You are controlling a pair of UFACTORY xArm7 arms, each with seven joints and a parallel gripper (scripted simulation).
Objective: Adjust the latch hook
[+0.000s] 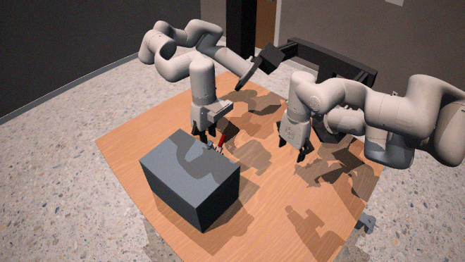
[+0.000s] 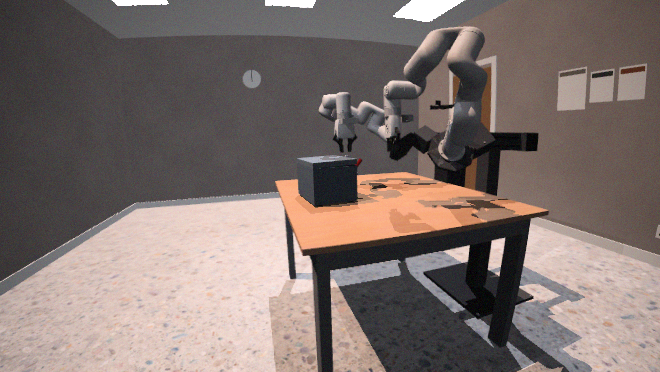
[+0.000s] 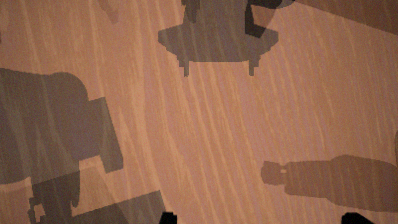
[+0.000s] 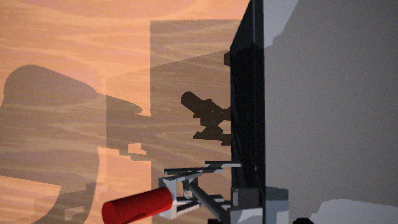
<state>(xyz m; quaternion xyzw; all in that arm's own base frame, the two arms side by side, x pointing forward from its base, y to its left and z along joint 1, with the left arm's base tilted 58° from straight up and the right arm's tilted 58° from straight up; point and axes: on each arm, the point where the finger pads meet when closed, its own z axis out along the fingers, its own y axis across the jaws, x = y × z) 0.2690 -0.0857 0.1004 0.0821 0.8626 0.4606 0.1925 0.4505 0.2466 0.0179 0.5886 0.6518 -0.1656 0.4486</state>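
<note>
Below the right hand (image 1: 207, 139) (image 2: 346, 150) (image 4: 258, 220) — latch (image 1: 222, 141) (image 2: 359, 162) (image 4: 137, 206).

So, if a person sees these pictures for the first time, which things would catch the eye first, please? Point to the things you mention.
Probably the red handle (image 1: 222, 140) (image 2: 359, 162) (image 4: 137, 205), the one bright spot, sticking out from the latch side of the grey case (image 1: 190, 169) (image 2: 335, 181) (image 4: 330, 125). Next, the two big pale arms: the right gripper (image 1: 204, 135) (image 2: 346, 145) hangs by the latch, and the open left gripper (image 1: 292, 151) hangs over the wooden table (image 1: 275, 211) (image 2: 350, 227), away from the case.
</note>
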